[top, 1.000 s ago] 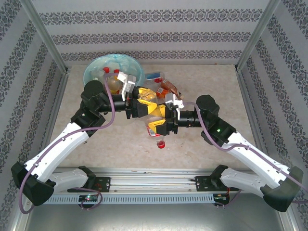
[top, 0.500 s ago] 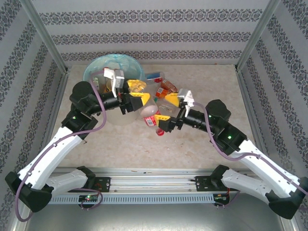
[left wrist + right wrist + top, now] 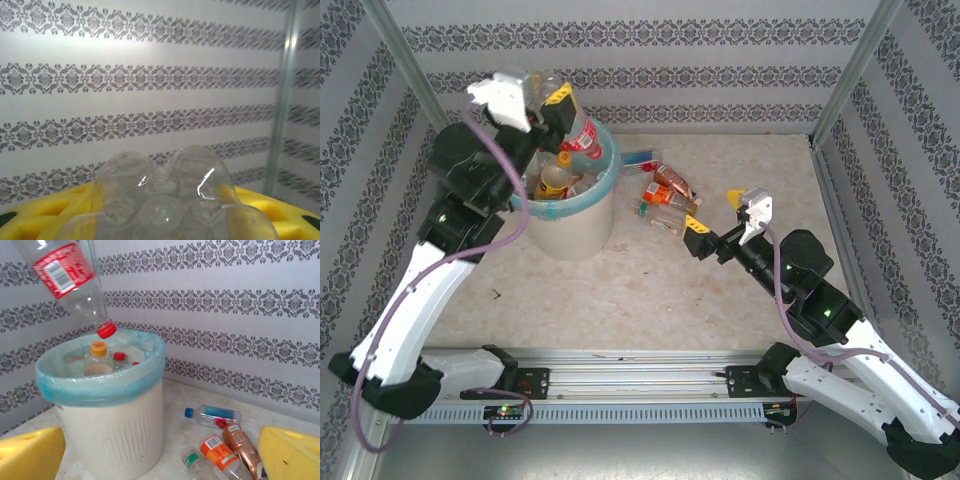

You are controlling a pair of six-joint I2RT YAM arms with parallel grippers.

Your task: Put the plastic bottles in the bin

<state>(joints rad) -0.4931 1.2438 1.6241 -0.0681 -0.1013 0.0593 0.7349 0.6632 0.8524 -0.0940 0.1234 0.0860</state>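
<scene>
My left gripper (image 3: 558,112) is raised over the bin (image 3: 575,235) and shut on a clear plastic bottle (image 3: 582,135) with a red label, hanging red cap down just above the turquoise rim. In the left wrist view the bottle's base (image 3: 165,195) sits between the yellow fingers (image 3: 47,212). From the right wrist the same bottle (image 3: 67,272) hangs over the bin (image 3: 112,430), which holds several bottles (image 3: 98,359). Several more bottles (image 3: 662,192) lie on the table right of the bin. My right gripper (image 3: 718,213) stands open and empty, just right of them.
On the table by the right gripper lie a blue-capped bottle (image 3: 212,415), an orange-labelled one (image 3: 217,450), a copper one (image 3: 242,442) and a green-capped one (image 3: 192,461). Patterned walls and metal posts (image 3: 845,75) enclose the table.
The right gripper let go of the red-labelled bottle, opened wide and drew back to the right. The left arm lifted the bottle from mid-table up over the bin.
</scene>
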